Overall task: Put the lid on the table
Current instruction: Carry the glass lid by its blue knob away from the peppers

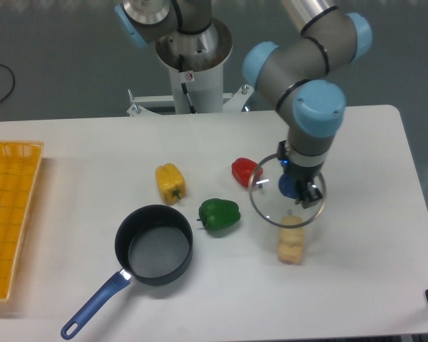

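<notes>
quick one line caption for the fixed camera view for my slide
UR5e gripper holds the glass lid by its blue knob above the white table, near peppers and an open saucepan.

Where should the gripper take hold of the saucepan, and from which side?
Grip the saucepan by its blue handle, coming straight down from above. The handle is raised above the table, sticking out toward the front left with bare tabletop on both sides, and it looks narrow enough to close on.
</notes>
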